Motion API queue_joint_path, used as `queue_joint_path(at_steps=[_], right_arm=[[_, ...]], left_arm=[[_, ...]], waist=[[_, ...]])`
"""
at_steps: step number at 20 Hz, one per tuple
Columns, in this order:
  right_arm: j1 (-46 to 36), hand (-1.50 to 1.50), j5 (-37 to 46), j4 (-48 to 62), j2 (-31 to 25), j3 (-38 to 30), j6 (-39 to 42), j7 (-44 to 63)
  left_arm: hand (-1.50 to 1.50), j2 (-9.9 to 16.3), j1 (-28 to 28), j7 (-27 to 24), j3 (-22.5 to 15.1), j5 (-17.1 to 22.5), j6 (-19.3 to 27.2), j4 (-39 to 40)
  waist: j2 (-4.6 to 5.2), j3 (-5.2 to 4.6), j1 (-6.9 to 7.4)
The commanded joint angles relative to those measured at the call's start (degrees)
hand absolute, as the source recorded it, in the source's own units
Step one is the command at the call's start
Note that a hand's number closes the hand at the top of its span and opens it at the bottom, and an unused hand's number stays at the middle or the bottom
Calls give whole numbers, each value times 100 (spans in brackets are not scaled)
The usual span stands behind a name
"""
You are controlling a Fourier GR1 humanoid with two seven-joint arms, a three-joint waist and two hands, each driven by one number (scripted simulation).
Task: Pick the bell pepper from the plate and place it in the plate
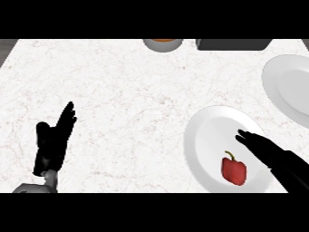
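A red bell pepper (234, 170) with a green stem lies on the near white plate (214, 131), toward its lower edge. My right hand (277, 158) hovers over the right side of that plate, fingers straight and pointing up-left, just right of the pepper and not touching it. A second white plate (297, 90) sits farther back at the right edge, with nothing on it. My left hand (53, 138) rests open at the lower left, fingers up.
A small bowl (162, 44) with something orange inside stands at the counter's far edge, and a dark box-like object (234, 44) is beside it. The pale marble counter (117, 90) ends in a dark strip at far left.
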Motion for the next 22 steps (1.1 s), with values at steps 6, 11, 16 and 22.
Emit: queue_joint_path(at_steps=[6, 11, 16, 22], right_arm=[[-249, -150, 650, 334, 766, -1, 581, 17], [-322, -150, 824, 385, 868, -192, 995, 2], [-162, -150, 1098, 550, 1239, -228, 914, -186], [-617, -150, 1424, 1364, 1466, -540, 963, -673]], left_arm=[[0, -186, -4, -47, 306, -161, -187, 88], [0, -162, 39, -138, 476, -189, -384, 91], [0, -96, 177, -5, 630, -193, -645, -63], [0, -514, -34, 243, 503, -553, -351, -110]], waist=[[1, 3, -14], [0, 3, -15], [-2, 3, -20], [0, 4, -15]])
